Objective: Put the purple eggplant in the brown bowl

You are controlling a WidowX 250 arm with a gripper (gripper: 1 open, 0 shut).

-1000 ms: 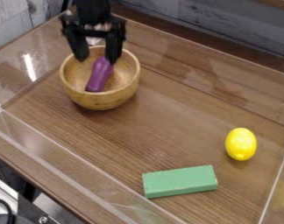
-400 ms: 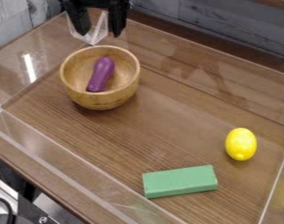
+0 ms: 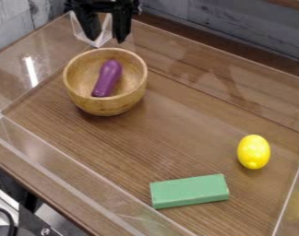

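**Eggplant released into the bowl; gripper lifted clear**

The gripper hangs at the top edge of the view, above and just behind the brown bowl, pointing straight down. Its two dark fingers show a gap between them with nothing in it; the tool holds no object. How wide the jaws stand cannot be settled from this view, though the gap looks narrower than it did a second ago, when the fingers straddled the eggplant inside the bowl.

The change across the sequence is a release followed by a retreat. A second ago the gripper was down in the bowl around the purple eggplant; now it is raised well above the rim, apart from both objects. The eggplant lies on its own inside the bowl, tilted against the inner wall, its lower end near the bottom and its upper end toward the far rim. Its position matches the earlier frames, so it has settled.

Judged against the task sentence, the goal state appears reached: eggplant in bowl, tool free.

Farther out on the wooden table, the yellow lemon and the green block rest near the front right, well apart from the bowl and unchanged.
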